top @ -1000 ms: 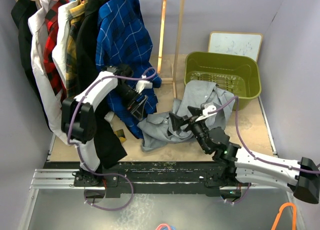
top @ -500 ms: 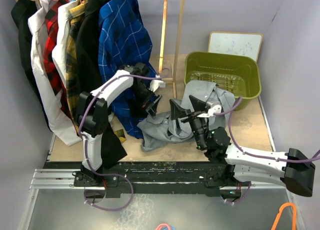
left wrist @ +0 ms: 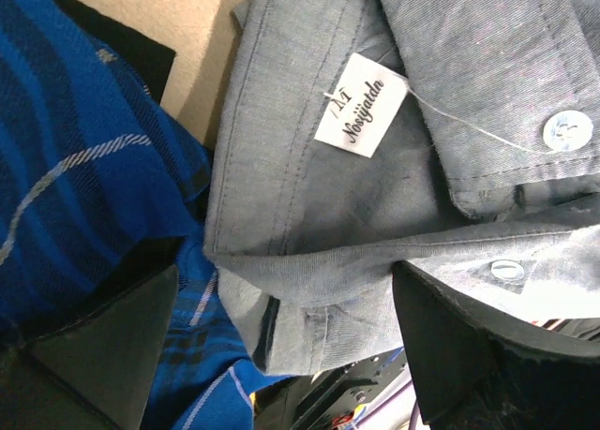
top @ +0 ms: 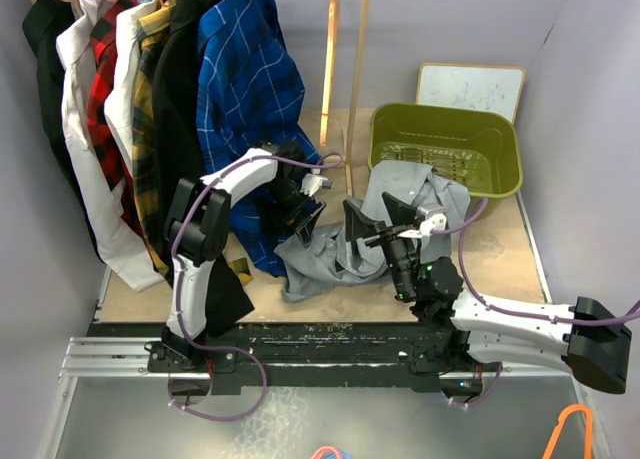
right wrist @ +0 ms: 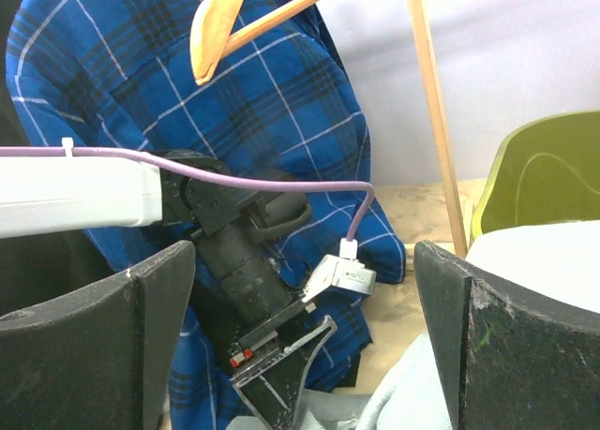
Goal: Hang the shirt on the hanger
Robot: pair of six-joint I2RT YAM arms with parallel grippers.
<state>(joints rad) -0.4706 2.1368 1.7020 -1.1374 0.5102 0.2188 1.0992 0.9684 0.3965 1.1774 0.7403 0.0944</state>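
on the tan table [top: 500,254], between the two arms, the shirt [top: 330,251] lies crumpled, its far part heaped against the near wall of the green bin [top: 500,179]; the left wrist view shows its collar fold, a white label [left wrist: 361,104] and a pale button [left wrist: 566,128]; the left gripper [left wrist: 286,346] stands over that collar with its jaws apart, the fold between them but not pinched, probably because the collar is the firmest edge for lifting and opening the neck; the right gripper [top: 372,214] is raised well above the cloth, jaws wide apart and empty, facing the hanger [right wrist: 217,22], which hangs high and well apart from the shirt, its hook out of view; this looks like readiness to fetch it; the blue check shirt [top: 245,89] hangs just beside the left gripper, so its hem could get caught in a grasp; a wooden rack upright [top: 355,89] stands close behind, while the bare table lies open to the right.
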